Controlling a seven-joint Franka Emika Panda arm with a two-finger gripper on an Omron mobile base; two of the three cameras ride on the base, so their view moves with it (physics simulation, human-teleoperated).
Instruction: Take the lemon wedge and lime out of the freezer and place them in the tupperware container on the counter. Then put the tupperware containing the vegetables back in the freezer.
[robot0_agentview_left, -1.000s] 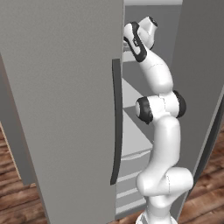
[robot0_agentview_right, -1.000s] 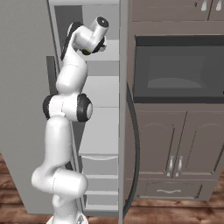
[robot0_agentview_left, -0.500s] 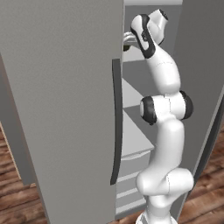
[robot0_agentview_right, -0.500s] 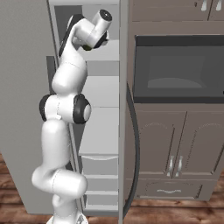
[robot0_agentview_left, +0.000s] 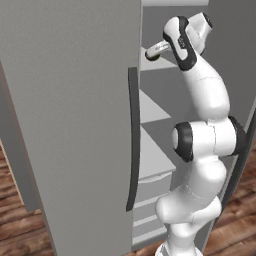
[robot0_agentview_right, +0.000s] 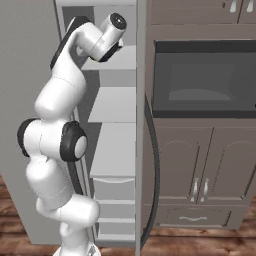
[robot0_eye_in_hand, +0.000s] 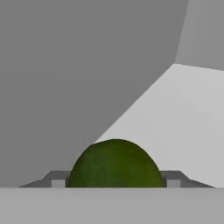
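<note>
Two finger tips (robot0_eye_in_hand: 57, 178) of my tool (robot0_eye_in_hand: 114, 180) flank the lime (robot0_eye_in_hand: 114, 164), pressed against it in a grip, inside the freezer (robot0_agentview_left: 70, 100) above a pale shelf (robot0_eye_in_hand: 183, 118).

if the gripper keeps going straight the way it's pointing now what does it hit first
Probably the lime: in the hand view it sits directly between the gripper's fingertips. Whether the pads touch it is unclear. Beyond it lie the freezer's shelf and inner wall.

White, glossy arm (robot0_agentview_left: 207, 100) built from rounded, bulbous segments. Dark grey to black bands and round caps at joints (robot0_agentview_right: 72, 141). Pale grey end piece at wrist (robot0_agentview_left: 156, 50). Small dark grey, blocky fingertips (robot0_eye_in_hand: 173, 177).
</note>
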